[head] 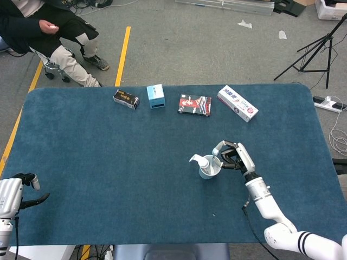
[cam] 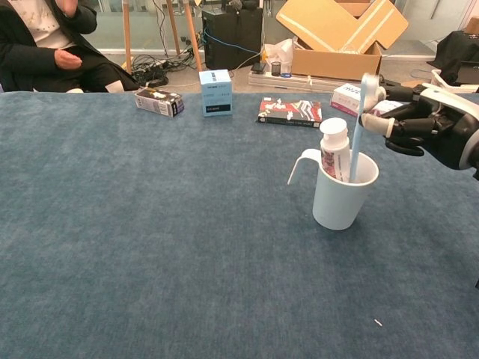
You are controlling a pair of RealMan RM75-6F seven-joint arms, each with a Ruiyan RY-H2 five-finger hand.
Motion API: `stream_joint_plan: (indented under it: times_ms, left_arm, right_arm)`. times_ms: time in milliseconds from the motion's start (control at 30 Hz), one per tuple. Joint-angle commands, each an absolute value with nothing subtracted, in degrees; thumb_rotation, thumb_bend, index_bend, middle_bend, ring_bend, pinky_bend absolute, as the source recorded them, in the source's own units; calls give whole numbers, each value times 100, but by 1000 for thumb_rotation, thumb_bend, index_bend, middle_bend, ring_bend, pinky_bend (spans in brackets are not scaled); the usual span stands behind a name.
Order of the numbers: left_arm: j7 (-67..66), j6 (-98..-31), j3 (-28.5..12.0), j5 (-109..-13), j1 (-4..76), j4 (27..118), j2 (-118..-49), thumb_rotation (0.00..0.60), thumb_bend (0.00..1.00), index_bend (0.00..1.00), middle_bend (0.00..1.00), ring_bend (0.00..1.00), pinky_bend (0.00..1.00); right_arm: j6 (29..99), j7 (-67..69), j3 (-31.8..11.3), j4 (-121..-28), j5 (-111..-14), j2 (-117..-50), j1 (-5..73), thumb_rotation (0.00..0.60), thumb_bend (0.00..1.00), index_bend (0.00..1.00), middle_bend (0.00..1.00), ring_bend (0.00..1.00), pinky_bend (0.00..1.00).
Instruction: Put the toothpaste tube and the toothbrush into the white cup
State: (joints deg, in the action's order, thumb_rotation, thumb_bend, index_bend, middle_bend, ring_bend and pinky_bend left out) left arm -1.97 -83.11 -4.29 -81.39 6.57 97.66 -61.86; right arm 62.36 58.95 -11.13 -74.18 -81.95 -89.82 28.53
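I am steadying the pale blue plastic toothbrush (cam: 356,127) with my right hand (cam: 430,129), fingers (cam: 387,125) pinching its upper stem so it leans inside the white handled cup (cam: 341,190) beside the white-capped toothpaste tube (cam: 334,149). My left hand (head: 19,189) is idling at the desk (head: 108,162) edge, fingers apart.

the white cup (cam: 342,196) is hiding the lower ends of the toothbrush (cam: 358,123) and toothpaste tube (cam: 334,149). motion is blurring the toothbrush. the frame edge is cropping the right hand (cam: 436,129) and left hand (head: 12,196).
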Motion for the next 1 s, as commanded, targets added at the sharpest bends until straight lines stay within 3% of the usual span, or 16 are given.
stream_joint_plan:
  times_ms: [33,367,567,733,1000]
  left_arm:
    - [-196,-8310,-430,-8137,657,9765,-6186,600,43,662,621,534,632]
    - [-196,-8316,-437,-8126,655,9758,-6185,600,43,662,621,534,632]
    - [-210,-8327,-444,-8120,652,9757,-6187,600,43,662,621,534,632]
    - [-249,-8316,-440,-8114,657,9745,-6204,600,43,662,621,534,632]
    - [-302,-8327,-458,-8095,664,9719,-6221,600,42,662,621,534,632]
  right_arm:
    - [6241,5902,-1108,-7414,-8193,-8974,2850,600,92,603,1000,1000,1000]
    - [6462,5577,-1062,-7580,-8308,-8810,2794,600,58,522,1000,1000,1000]
    - [6884,4195,-1031,-7855,-8502,-8546,2721,600,33,493,1000,1000,1000]
    - [6890,2848,-1009,-8480,-8472,-7983,2692,600,30,444,1000,1000,1000]
    - [5927,206,-697,-10101,-7748,-6182,2726,600,30,438,1000,942,1000]
